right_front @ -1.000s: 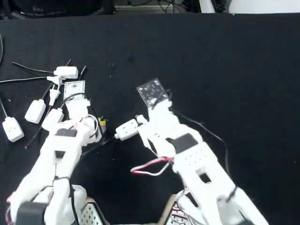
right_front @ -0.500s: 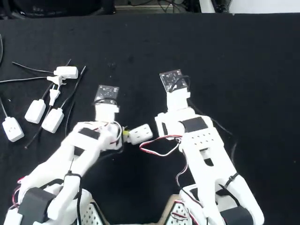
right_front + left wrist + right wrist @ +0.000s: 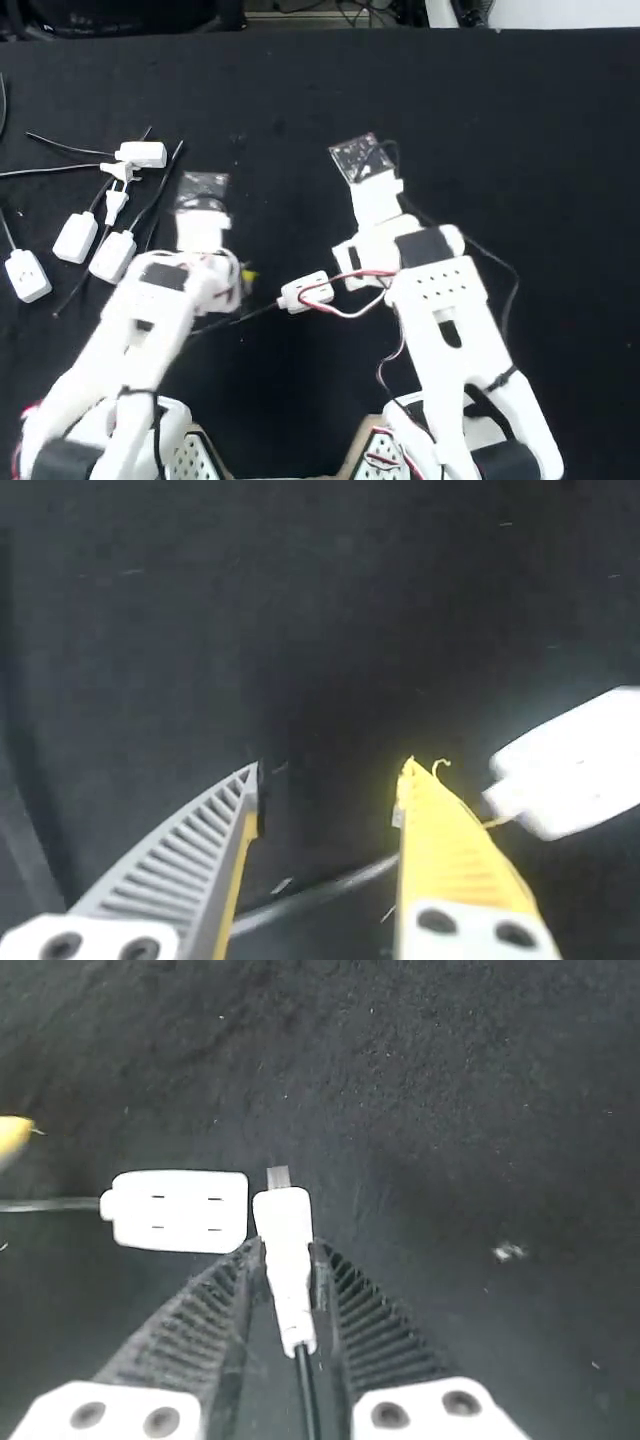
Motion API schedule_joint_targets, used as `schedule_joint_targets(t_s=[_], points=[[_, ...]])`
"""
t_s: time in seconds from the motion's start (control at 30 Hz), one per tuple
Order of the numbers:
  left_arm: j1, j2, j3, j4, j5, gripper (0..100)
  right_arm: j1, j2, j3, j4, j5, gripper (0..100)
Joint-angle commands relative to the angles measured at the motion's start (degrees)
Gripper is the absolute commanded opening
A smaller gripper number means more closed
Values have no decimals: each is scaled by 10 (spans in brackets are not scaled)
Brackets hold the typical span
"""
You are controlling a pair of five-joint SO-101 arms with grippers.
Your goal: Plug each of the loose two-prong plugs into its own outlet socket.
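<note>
The right gripper (image 3: 287,1250) is clamping a small white two-prong plug (image 3: 283,1222) by its body, just beside a white rectangular outlet socket (image 3: 178,1210) that is lying on the black cloth-covered table (image 3: 480,1080). The left gripper (image 3: 328,770) is hovering with its fingers apart near the socket's thin black cord (image 3: 320,892), gripping nothing. The mating step seems to be in hand. The next move is likely calling for the prongs to be lined up with the socket's slots, and perhaps for the socket to be braced.

Far table (image 3: 520,120) open; socket (image 3: 303,292) lies mid-front; plug-and-socket clutter (image 3: 105,215) crowds left edge.
</note>
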Motion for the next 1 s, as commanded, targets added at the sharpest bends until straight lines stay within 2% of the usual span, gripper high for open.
schedule_joint_targets(t_s=[0.0, 0.1, 0.23, 0.37, 0.57, 0.67, 0.87, 0.97], points=[[-66, -107, -34, 128, -112, 224, -19, 29, -87, 87, 11, 10], [-116, -168, 0, 165, -168, 224, -36, 83, -116, 119, 24, 10], [-168, -247, 94, 136, -194, 224, -45, 190, -193, 165, 27, 10], [-185, -323, 167, 132, -221, 224, -47, 296, -308, 248, 26, 10], [-183, -411, 236, 132, -220, 224, -46, 404, -453, 326, 24, 10], [-184, -447, 267, 129, -219, 224, -47, 436, -502, 348, -1, 10], [-187, -492, 281, 133, -183, 223, -62, 467, -508, 350, -8, 10], [-187, -499, 282, 144, -183, 223, -82, 461, -495, 350, -55, 10]])
